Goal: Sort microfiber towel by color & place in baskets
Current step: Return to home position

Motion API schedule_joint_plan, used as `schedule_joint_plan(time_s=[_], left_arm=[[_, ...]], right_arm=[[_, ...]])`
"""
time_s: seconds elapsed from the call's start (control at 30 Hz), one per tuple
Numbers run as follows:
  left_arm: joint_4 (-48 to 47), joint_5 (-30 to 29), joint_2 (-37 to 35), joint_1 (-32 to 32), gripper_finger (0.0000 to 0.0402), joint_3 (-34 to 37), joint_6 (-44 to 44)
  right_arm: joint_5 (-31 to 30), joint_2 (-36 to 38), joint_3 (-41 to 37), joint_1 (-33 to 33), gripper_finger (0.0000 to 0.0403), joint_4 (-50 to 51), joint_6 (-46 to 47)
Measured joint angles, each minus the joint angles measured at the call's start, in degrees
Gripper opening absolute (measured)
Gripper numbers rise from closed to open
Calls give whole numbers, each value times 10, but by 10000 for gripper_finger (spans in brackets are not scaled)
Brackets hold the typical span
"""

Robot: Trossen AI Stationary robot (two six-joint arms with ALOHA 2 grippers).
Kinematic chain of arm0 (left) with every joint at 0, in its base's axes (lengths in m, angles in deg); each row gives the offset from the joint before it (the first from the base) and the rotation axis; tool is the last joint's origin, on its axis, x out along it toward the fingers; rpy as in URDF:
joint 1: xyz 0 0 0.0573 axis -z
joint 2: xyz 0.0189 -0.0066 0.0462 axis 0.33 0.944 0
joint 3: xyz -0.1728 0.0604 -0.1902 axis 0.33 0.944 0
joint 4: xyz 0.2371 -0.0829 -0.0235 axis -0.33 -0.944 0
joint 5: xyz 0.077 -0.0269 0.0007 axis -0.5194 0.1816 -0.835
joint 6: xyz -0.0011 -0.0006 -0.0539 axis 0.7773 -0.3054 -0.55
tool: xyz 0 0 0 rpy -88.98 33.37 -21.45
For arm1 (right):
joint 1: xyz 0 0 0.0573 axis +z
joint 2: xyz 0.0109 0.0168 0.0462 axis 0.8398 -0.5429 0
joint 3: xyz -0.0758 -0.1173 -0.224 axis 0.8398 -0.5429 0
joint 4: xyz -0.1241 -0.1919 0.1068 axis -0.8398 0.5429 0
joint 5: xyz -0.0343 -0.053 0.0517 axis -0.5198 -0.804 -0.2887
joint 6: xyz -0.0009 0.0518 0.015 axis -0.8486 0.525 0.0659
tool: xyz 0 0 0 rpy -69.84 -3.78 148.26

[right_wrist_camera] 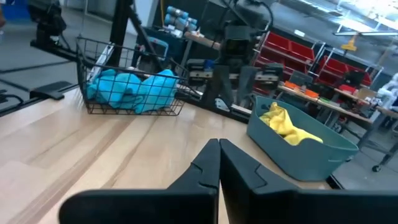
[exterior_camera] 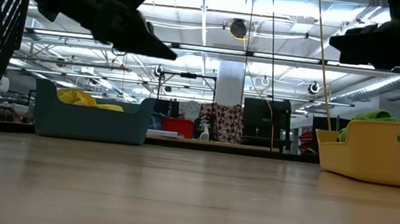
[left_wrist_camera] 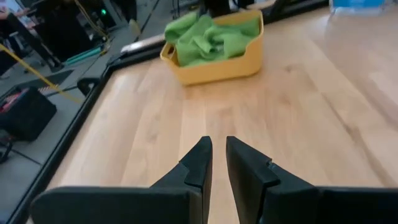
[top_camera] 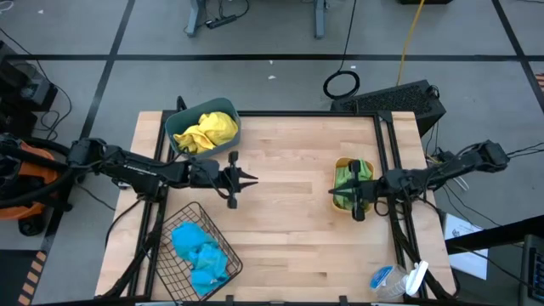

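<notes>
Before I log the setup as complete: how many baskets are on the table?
3. The teal bin sits at the far left, the wire-mesh basket at the near left, and the yellow tub at the right, under the right gripper.

Left gripper (top_camera: 252, 178) hangs mid-frame, fingers nearly together — right gripper (top_camera: 333, 192) sits right of centre, pinched fully closed.

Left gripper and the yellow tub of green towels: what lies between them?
Nothing: the high view shows bare wooden table between the left gripper and the yellow tub of green towels; the left wrist view agrees.
</notes>
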Motion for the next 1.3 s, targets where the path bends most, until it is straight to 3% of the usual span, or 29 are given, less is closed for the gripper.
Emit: schedule_joint_plan(time_s=[0.2,0.57,1.3], left_arm=[[31,1,0,-8,54,35,-11],[84,29,-13,-11,54,80,-39],[103,29,-221,-8,54,231,-116]], right_arm=[[58,34,-30,-35,0,0,15],[59,38,-35,-77,0,25,35],[56,38,-50,-81,0,17,58]])
